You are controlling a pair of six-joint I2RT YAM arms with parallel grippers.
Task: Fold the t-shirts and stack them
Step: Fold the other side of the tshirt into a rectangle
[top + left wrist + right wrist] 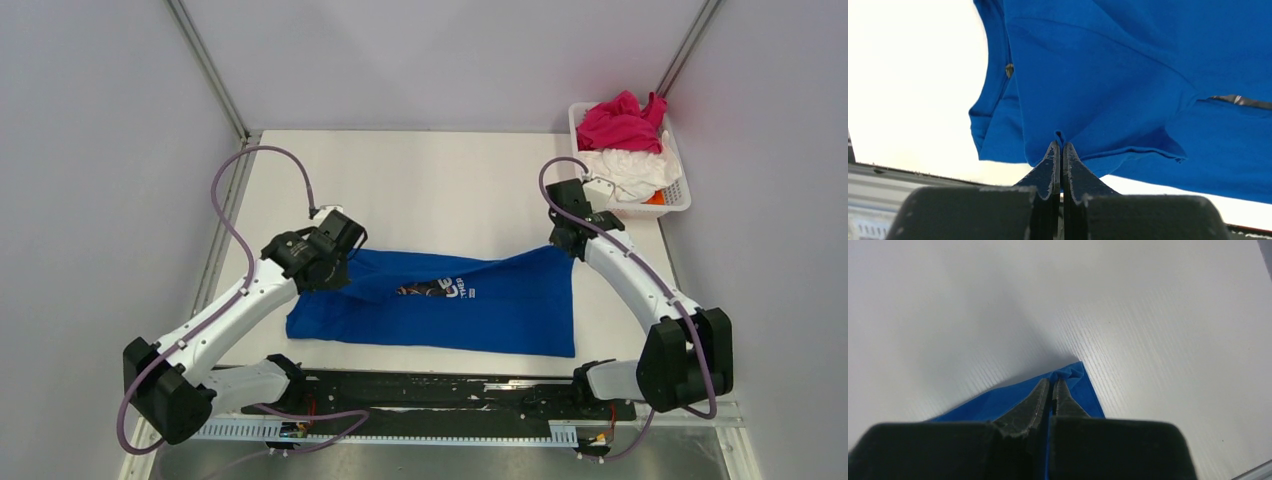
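The royal blue t-shirt [470, 305] lies across the middle of the table, part of its white-lettered print showing on a fold. My left gripper [345, 250] is shut on its far left edge and lifts it; the wrist view shows blue cloth [1108, 75] pinched at the fingertips [1061, 145]. My right gripper [568, 243] is shut on the shirt's far right corner [1075, 372], with the fingertips [1052, 382] closed on it well above the table. The magenta pink shirt [620, 122] and the white shirt [630, 170] lie bunched in the basket.
The white lattice basket [682, 195] stands at the back right corner of the table. Something small and orange [655, 198] shows in it. Grey walls enclose the table on three sides. The arm bases and a black rail [430, 390] run along the near edge.
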